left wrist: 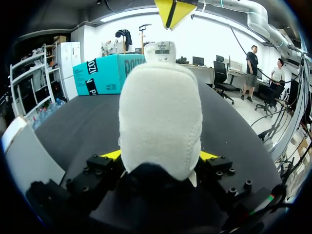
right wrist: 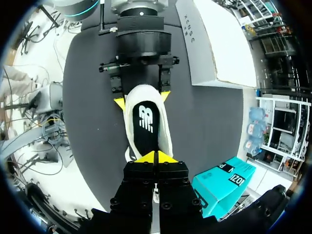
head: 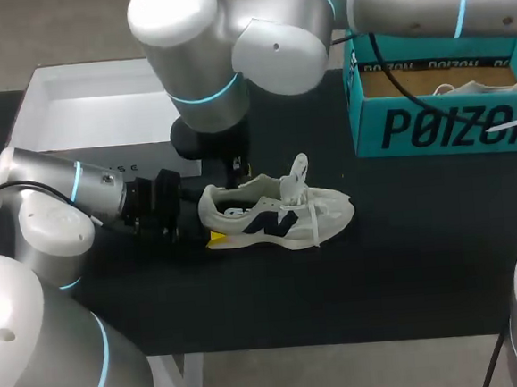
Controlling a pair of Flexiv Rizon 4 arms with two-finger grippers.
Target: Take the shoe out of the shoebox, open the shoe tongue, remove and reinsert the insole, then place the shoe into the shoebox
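Observation:
A white sneaker [head: 278, 214] with a dark logo lies on its sole mid-table, toe pointing right. My left gripper [head: 209, 224] holds its heel [left wrist: 161, 122], one yellow-tipped finger on each side. The tongue [head: 298, 174] stands up, and the black insole [right wrist: 145, 122] shows inside the shoe. My right arm comes in from the upper right. Its gripper [head: 237, 170] hangs just over the shoe's opening, yellow tips [right wrist: 156, 157] pressed together with nothing visible between them. From the left wrist it shows above the tongue [left wrist: 173, 12].
The teal shoebox [head: 446, 125] stands open at the back right with the other white shoe inside. A white box lid [head: 91, 108] lies at the back left, close behind my left arm. Bare black table stretches in front of the shoe.

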